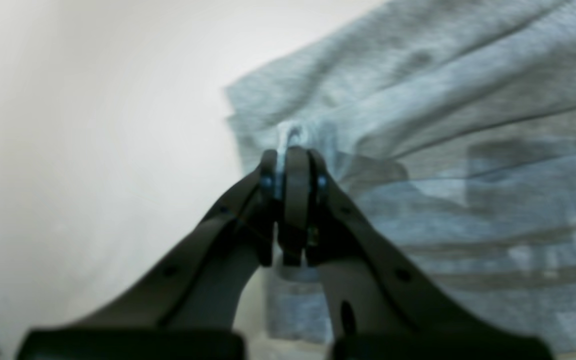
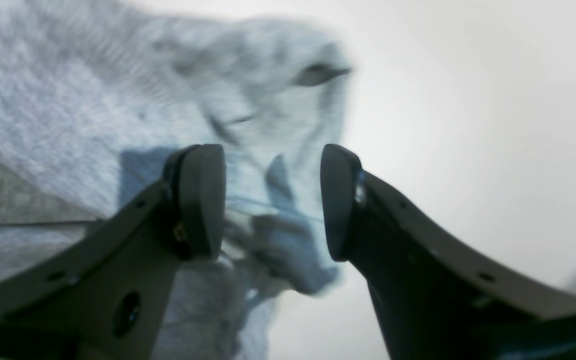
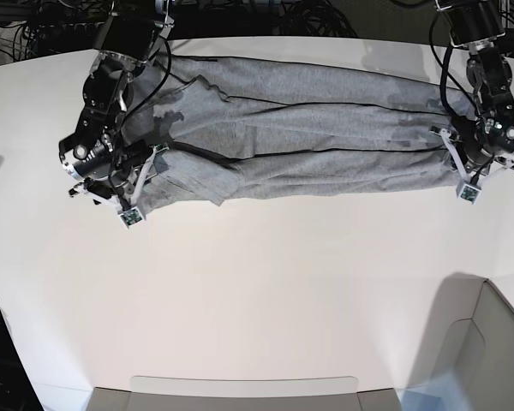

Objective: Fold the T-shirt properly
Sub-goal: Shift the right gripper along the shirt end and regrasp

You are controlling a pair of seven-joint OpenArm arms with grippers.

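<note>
Across the far half of the table (image 3: 257,291): the T-shirt (image 3: 308,141) lies stretched out in a long grey band from left to right, well back from the near edge.
Shirt's shape: several long layers lie over one another lengthwise, with dark seam lines running along the band, so I judge a lengthwise fold is already made.
Left end of the band: it looks rumpled, with a loose flap and some creasing near the arm there.
Right end of the band: this looks flatter and squarer, ending just beside the arm there.
Left gripper (image 1: 290,160): clenched on a small pinch of the grey cloth at the shirt's edge, as its wrist view shows; this arm stands at the right of the scene.
Right gripper (image 2: 273,200): jaws spread wide apart with a bunched corner of cloth lying loose between them and not pinched; this arm stands at the left of the scene.
Done so far, by my judgement: the shirt is narrowed into a strip.
Left to do, by my judgement: the strip has yet to be folded crosswise into a compact stack, and the rumpled left end wants smoothing.
Lettering: a dark blocky patch shows faintly through the cloth in the left wrist view; too blurred to read.
</note>
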